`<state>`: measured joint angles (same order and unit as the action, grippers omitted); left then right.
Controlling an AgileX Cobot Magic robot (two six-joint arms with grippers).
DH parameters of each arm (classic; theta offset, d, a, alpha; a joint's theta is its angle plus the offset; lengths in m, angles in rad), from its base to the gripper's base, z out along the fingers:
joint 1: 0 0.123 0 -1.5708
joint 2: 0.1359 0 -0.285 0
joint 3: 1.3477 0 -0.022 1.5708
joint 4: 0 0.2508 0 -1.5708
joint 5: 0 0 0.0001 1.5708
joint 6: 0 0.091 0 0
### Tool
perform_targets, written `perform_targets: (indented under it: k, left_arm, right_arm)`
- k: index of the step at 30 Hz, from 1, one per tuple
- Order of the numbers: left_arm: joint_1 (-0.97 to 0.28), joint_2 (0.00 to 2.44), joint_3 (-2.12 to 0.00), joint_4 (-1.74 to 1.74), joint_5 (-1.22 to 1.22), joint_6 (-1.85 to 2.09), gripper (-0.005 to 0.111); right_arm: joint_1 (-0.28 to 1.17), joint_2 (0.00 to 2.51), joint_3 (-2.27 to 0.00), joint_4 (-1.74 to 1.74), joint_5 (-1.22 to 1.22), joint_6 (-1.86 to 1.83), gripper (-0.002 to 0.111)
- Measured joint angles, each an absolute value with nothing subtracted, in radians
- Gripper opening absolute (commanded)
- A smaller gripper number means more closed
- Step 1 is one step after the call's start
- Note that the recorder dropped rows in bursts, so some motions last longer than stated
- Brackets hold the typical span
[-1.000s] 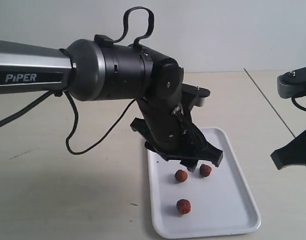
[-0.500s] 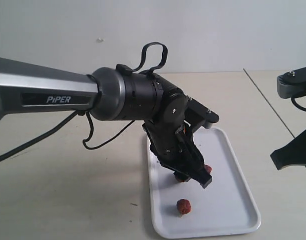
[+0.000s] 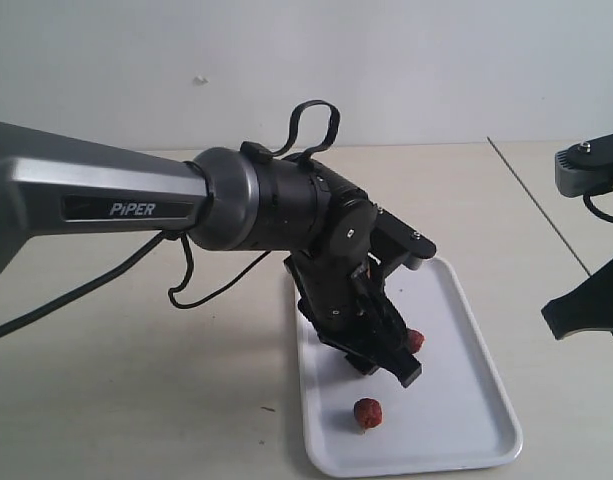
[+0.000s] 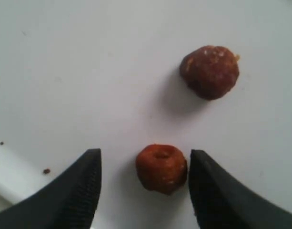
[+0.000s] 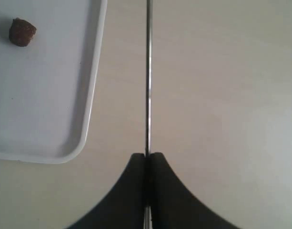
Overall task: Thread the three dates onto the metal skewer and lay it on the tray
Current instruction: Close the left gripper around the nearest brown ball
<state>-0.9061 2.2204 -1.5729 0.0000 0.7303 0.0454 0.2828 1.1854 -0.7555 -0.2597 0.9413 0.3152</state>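
The left claw (image 4: 145, 156) hangs open over the tray (image 3: 486, 400), one date (image 4: 161, 168) between its jaws, a second date (image 4: 210, 71) close by, a third date (image 3: 367, 413) apart. The right claw (image 5: 146, 160) pinches the metal skewer (image 5: 147, 71) beside the tray's edge.

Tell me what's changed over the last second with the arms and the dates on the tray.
The left gripper dropped toward the tray; its open jaws now flank one date, not yet closed. Nothing was grasped or released. The second date and third date stayed put, and the right gripper stays shut on the metal skewer.
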Motion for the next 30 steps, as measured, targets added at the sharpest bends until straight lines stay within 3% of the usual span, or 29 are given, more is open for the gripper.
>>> perform_targets:
  k: [30]
  left_arm:
    - [-0.906,2.22,-1.573,-0.025,0.733,0.045,0.054]
  right_arm:
    - [0.283,1.185,-0.755,-0.26,0.941,0.315,0.0]
